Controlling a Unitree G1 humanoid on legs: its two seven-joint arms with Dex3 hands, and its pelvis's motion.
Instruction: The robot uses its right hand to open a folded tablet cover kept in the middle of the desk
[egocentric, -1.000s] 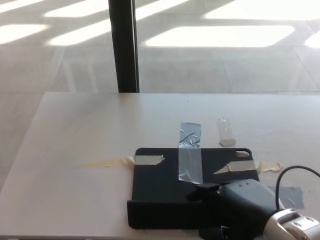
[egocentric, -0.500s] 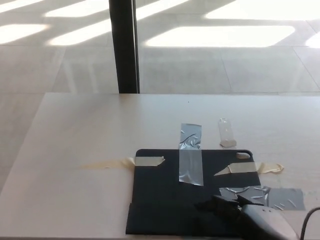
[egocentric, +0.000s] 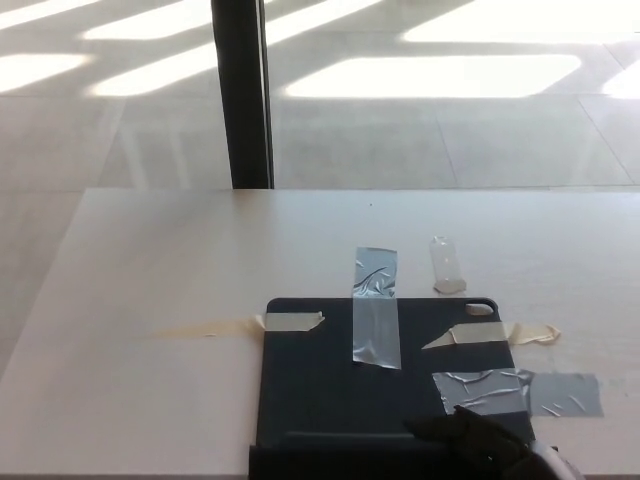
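Observation:
A black folded tablet cover (egocentric: 320, 385) lies flat near the front middle of the pale desk (egocentric: 150, 260), held down by tape strips. Along its front edge runs a darker band, as if that edge stands slightly raised. My right hand (egocentric: 485, 445) shows only as a dark shape at the cover's front right corner, low in the picture, held above the cover. Black on black hides how the hand stands. My left hand does not show.
A silver tape strip (egocentric: 375, 305) crosses the cover's far edge and another (egocentric: 515, 392) its right side. Beige tape pieces (egocentric: 288, 321) (egocentric: 490, 334) sit at the far corners. A clear tape bit (egocentric: 445, 265) lies beyond. A black pillar (egocentric: 240, 95) stands behind the desk.
My right hand has dropped back toward the picture's bottom edge, uncovering the silver tape on the cover's right side. The camera view has shifted slightly.

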